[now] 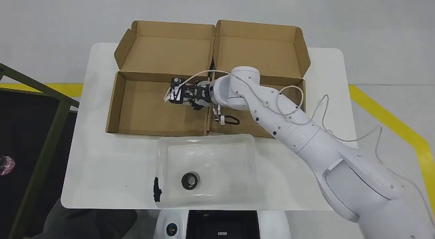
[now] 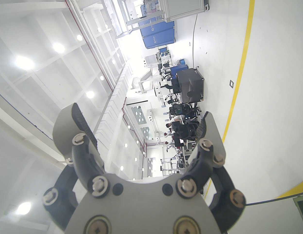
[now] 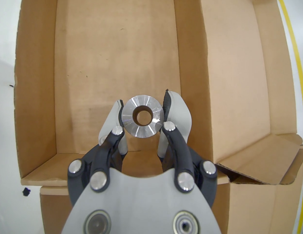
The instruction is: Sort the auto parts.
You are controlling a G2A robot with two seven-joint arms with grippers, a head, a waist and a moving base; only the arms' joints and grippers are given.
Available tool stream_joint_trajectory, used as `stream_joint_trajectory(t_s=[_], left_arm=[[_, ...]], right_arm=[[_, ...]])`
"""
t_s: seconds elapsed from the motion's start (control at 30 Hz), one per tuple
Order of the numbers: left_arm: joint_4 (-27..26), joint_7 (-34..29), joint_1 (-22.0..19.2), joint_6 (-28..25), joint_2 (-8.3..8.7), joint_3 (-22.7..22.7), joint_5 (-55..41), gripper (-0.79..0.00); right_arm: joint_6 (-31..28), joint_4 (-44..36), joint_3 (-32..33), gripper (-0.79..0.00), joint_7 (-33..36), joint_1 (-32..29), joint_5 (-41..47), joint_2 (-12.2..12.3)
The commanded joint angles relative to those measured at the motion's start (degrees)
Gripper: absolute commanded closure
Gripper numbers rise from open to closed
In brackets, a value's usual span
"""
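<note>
Right gripper grasping steel ring above left cardboard box | left gripper spread, empty | clear bin holds second ring, black part: sorting likely unfinished.

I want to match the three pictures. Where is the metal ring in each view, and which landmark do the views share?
Top view: metal ring held by the right end effector, above the left cardboard box, near its inner wall.
Left wrist view: this camera looks out into the hall.
Right wrist view: metal ring clamped in the right end effector.
Shared landmark: that box's bare floor.
</note>
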Motion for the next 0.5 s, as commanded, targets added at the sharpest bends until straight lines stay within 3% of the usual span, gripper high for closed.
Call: stream_joint_trajectory(t_s=[0.0, 0.13, 0.23, 0.47], left_arm=[[0.0, 0.0, 0.0, 0.0, 0.00, 0.0, 0.0, -0.785], [0.0, 0.0, 0.0, 0.0, 0.00, 0.0, 0.0, -0.785], [0.0, 0.0, 0.0, 0.0, 0.00, 0.0, 0.0, -0.785], [0.0, 0.0, 0.0, 0.0, 0.00, 0.0, 0.0, -0.785]], right_arm=[[0.2, 0.7, -0.4, 0.000, 0.8, 0.4, -0.4, -0.5], [0.1, 2.4, -0.9, -0.006, 1.1, 0.8, -0.4, -1.5], [0.2, 3.4, -1.2, -0.080, 1.6, 1.2, -1.0, -2.1], [-0.2, 5.5, -1.4, -0.132, 2.0, 1.6, -1.4, -3.3]])
